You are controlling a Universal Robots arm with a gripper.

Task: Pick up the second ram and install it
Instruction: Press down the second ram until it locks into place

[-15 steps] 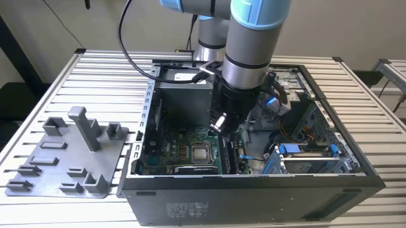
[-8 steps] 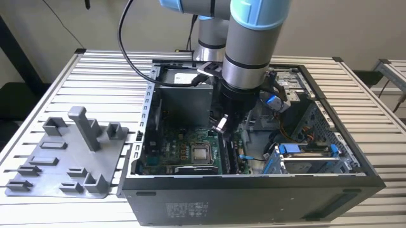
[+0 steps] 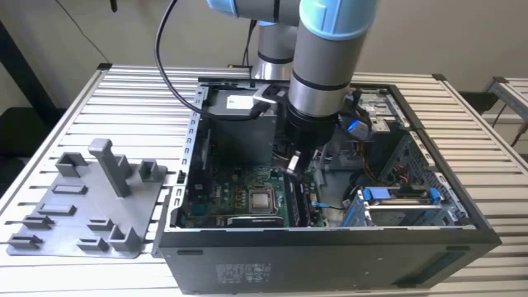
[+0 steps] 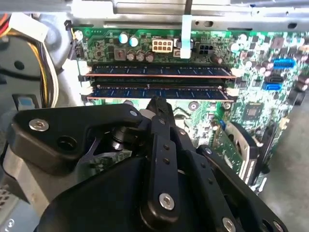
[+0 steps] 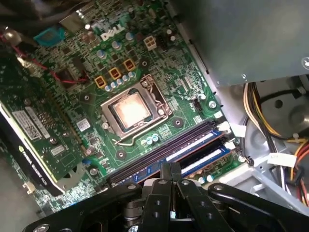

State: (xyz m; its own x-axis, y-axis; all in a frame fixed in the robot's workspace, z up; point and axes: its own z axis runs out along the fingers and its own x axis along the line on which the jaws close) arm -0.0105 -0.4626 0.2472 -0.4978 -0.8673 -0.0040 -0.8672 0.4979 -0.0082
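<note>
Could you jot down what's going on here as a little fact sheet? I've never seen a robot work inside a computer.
Setting: open computer case lying on a slatted metal table
Robot: one arm reaching down into the case
Pincer: just above the memory slots, holding nothing that can be seen; fully shut
Memory sticks: two in side-by-side slots on the green circuit board, one behind the other
Processor socket: on the board beside the slots
Grey tray: on the table at the exterior view's left, upright posts only

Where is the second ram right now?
In the second wrist view the second ram lies in the motherboard slot just beyond the gripper, parallel to another stick in the slot behind it.
</note>
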